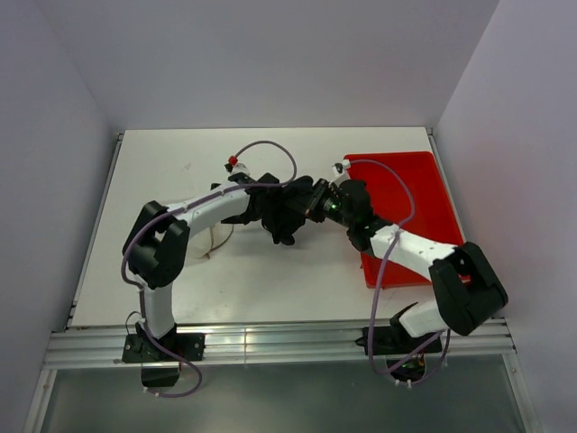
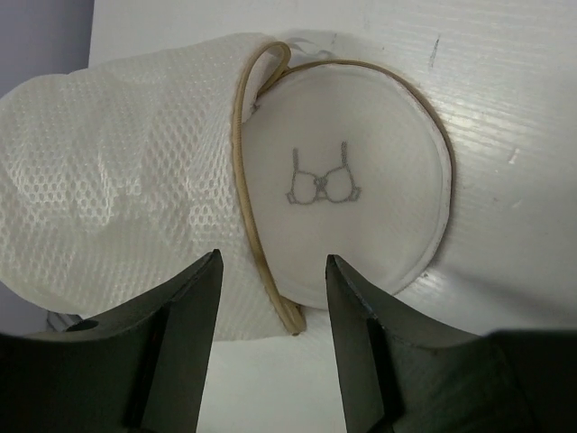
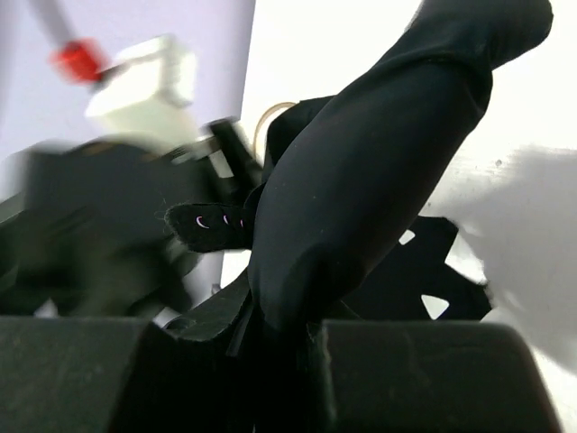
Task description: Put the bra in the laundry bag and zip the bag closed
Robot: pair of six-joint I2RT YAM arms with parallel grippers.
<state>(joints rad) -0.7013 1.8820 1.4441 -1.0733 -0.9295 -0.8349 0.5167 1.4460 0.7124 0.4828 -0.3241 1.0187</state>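
Observation:
The white mesh laundry bag lies on the table with its beige rim open and its round flap, printed with a bra icon, folded aside. In the top view only a bit of the bag shows under my left forearm. My left gripper is open and empty, hovering just short of the rim's end. My right gripper is shut on the black bra, which hangs bunched from it. In the top view the right gripper holds the bra close beside the left gripper, above the table.
The red tray lies at the right of the table, partly under my right forearm. White walls close in the table at the back and both sides. The table's metal front rail runs along the near edge.

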